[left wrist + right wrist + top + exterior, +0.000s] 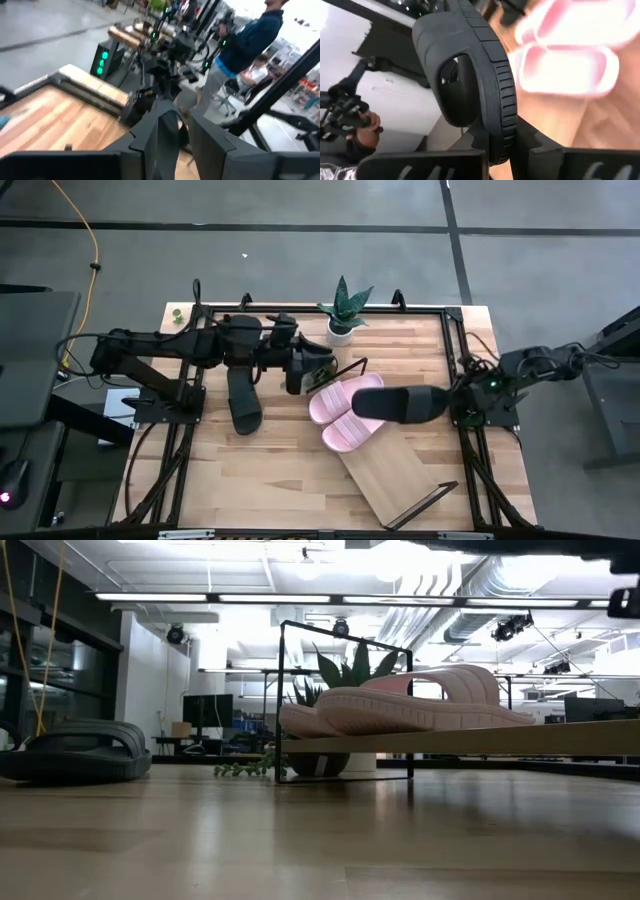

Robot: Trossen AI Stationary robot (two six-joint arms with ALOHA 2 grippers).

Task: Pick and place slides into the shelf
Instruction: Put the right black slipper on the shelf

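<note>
A black slide (400,402) hangs in my right gripper (452,402) over the light-wood shelf (400,470), beside two pink slides (340,415) lying on the shelf's far part. In the low view the pink slides (400,705) rest sole-down on the board (500,738). A second black slide (243,395) lies sole-down on the table, left of the shelf; it also shows in the low view (80,750). My left gripper (318,372) is open, holds nothing, and hovers near the shelf's far wire end. My right gripper (500,150) pinches the black slide by its ribbed sole rim (502,125) at the end nearest the table's right edge. The fingers come level from the right, along the slide's length. The slide is lifted clear above the shelf, its strap (465,65) ahead of the fingers.
A potted plant (345,315) stands at the table's far edge behind the shelf. The shelf lies slantwise, with black wire frames at its far end (345,370) and near end (430,500). People stand in the room beyond the table (250,45).
</note>
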